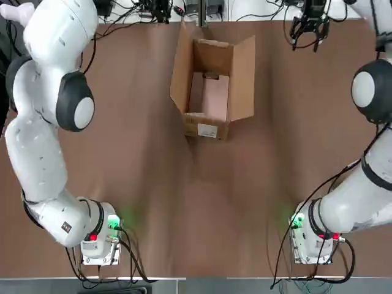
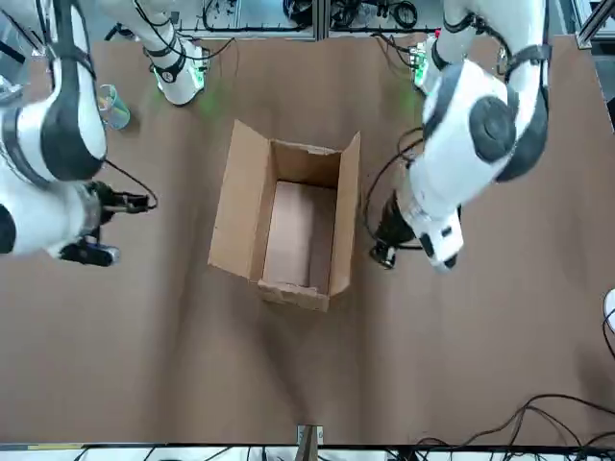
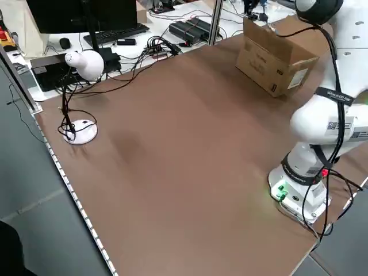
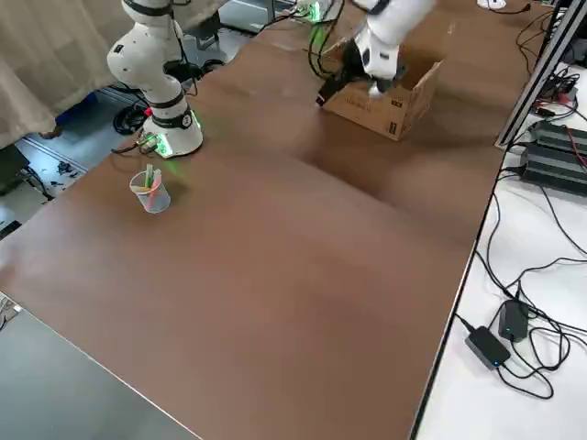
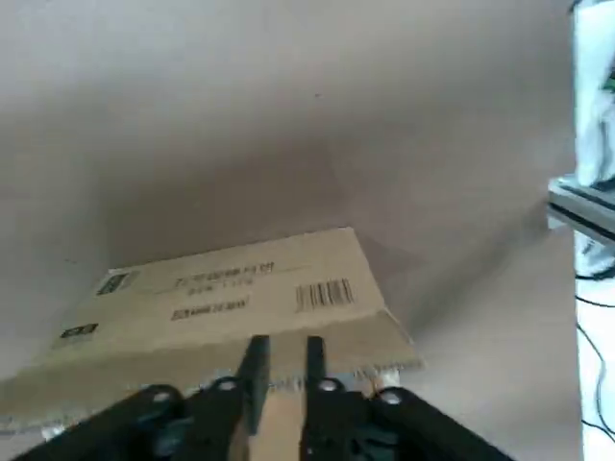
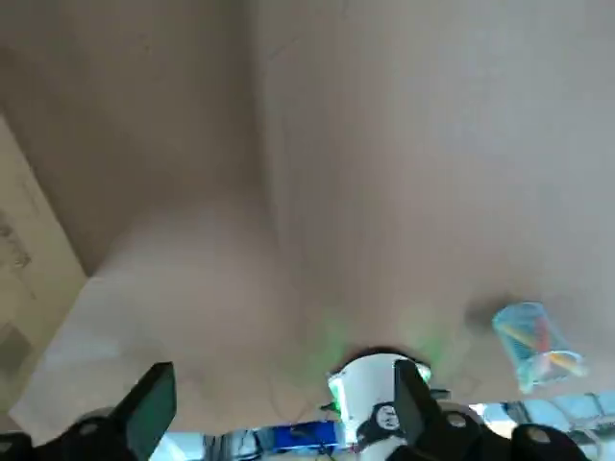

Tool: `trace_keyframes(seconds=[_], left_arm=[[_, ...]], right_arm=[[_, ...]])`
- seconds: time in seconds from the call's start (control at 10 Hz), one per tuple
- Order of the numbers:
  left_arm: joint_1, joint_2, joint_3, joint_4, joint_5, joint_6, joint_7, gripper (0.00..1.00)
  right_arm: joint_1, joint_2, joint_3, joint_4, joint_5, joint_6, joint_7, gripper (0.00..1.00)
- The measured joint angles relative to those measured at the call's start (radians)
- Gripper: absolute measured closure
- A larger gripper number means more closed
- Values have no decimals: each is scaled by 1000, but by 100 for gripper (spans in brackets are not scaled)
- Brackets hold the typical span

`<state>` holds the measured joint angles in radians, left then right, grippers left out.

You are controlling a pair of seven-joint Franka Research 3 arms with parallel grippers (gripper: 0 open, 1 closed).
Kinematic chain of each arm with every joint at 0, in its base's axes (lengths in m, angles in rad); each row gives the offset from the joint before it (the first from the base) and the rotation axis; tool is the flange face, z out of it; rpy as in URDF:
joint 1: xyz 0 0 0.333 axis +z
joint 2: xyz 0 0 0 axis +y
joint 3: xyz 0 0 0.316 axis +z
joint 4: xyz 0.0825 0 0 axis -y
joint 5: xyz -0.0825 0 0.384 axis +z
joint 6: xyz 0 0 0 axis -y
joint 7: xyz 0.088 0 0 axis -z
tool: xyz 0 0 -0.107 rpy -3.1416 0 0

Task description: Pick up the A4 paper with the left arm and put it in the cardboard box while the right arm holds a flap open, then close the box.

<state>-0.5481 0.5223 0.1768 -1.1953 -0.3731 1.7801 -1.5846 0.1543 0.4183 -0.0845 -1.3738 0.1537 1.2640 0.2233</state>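
A4 paper (image 1: 209, 97) inside open cardboard box (image 1: 211, 130)

A clear cup (image 4: 151, 192) holding coloured sticks stands on the brown table (image 4: 303, 275).

box: brown cardboard box (image 1: 212, 92) sat upright, long flaps open and standing up, white label on the short end facing the arm bases
box position: just beside left gripper (image 2: 386, 252), well apart from right gripper (image 1: 309, 32)
paper: pinkish-tan A4 paper (image 1: 209, 95) lay flat inside, dark clip at far end
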Motion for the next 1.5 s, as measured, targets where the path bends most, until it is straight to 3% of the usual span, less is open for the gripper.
trace_keyframes(seconds=[0.1, 0.3, 0.6, 0.9, 1.1, 1.3, 1.4, 1.5], left_arm=[[1, 37, -2, -8, -36, 1, 11, 93], [-14, 107, -16, -10, -86, 29, 12, 95], [-24, 110, -68, 13, -94, 68, -22, 95], [-72, 105, -86, 23, -94, 199, -117, 96], [-101, 129, -86, 13, -94, 232, -131, 96], [-116, 184, -87, 9, -92, 282, -131, 96], [-126, 211, -88, 9, -89, 306, -131, 96], [-137, 229, -87, 9, -73, 325, -131, 96]], right_arm=[[-9, 11, -2, 0, 70, 18, -5, 0], [-21, 18, -4, -5, 175, 24, -16, 2], [21, 35, 2, -28, 201, 73, -17, 17], [67, 68, 3, -35, 202, 115, 4, 39], [106, 97, 4, -36, 204, 152, 49, 71], [152, 122, 4, -36, 206, 169, 112, 85], [171, 124, 5, -36, 217, 172, 155, 99], [182, 123, 4, -33, 230, 172, 181, 99]])
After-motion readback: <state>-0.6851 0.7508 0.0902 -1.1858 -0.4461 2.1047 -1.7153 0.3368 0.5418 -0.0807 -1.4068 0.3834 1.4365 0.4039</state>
